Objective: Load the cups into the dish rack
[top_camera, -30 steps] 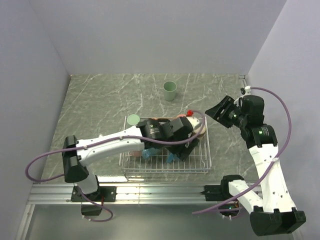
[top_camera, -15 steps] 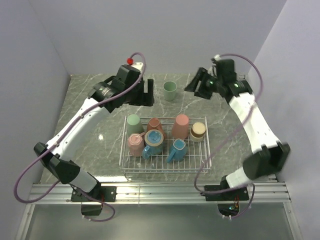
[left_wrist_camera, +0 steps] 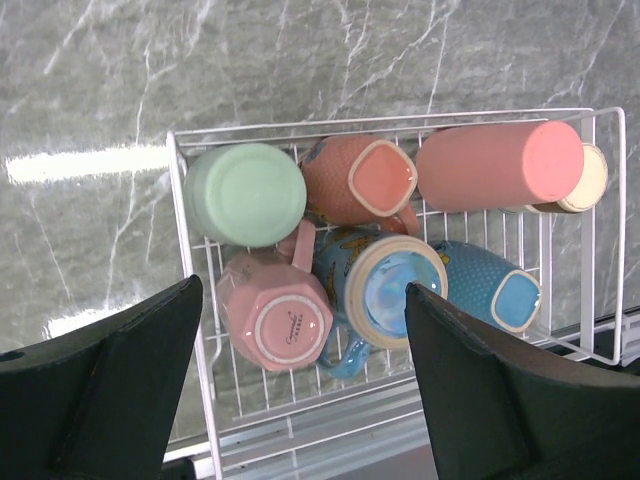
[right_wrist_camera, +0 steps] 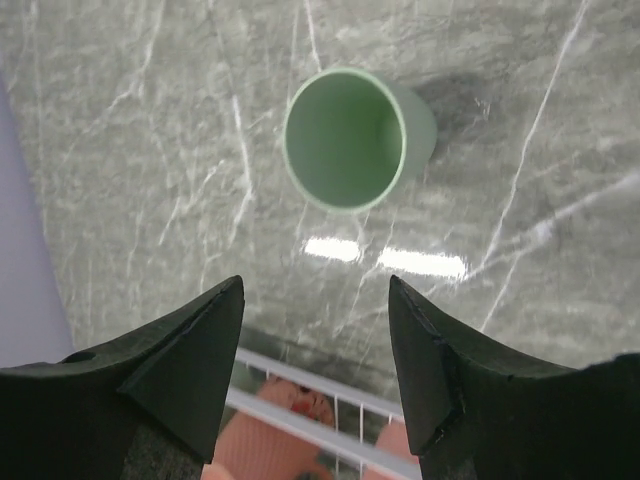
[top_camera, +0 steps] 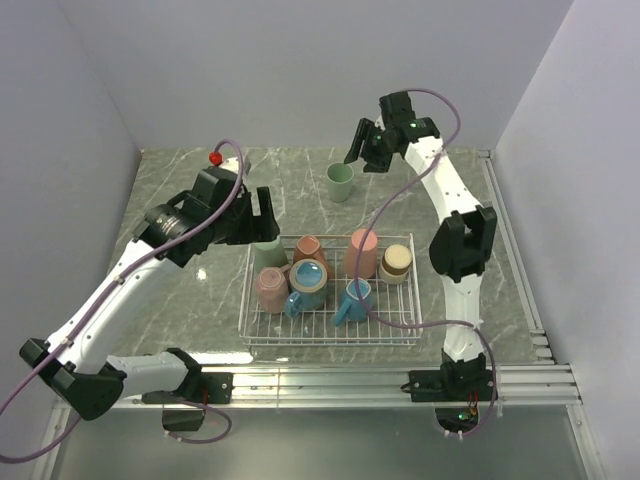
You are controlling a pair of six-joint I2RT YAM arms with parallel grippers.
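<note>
The white wire dish rack (top_camera: 330, 343) sits mid-table and holds several cups: an upturned sage green one (top_camera: 268, 252), a salmon one (top_camera: 308, 248), a tall pink one (top_camera: 361, 252), a brown one (top_camera: 397, 262), a pink mug (top_camera: 271, 288) and two blue mugs (top_camera: 308, 285). One sage green cup (top_camera: 340, 181) stands upright on the table beyond the rack. My left gripper (top_camera: 262, 215) is open and empty, above the rack's far left corner; its wrist view shows the rack (left_wrist_camera: 400, 120) below. My right gripper (top_camera: 358, 155) is open and empty, just right of and above the green cup (right_wrist_camera: 358, 138).
The grey marbled table is walled on three sides. The rack's far rim (right_wrist_camera: 306, 421) shows between the right gripper's fingers. A metal rail runs along the near edge with both arm bases.
My left arm has lifted out of the rack and drawn back to its far left corner. My right arm has swung from the right side to the far side, by the green cup.
</note>
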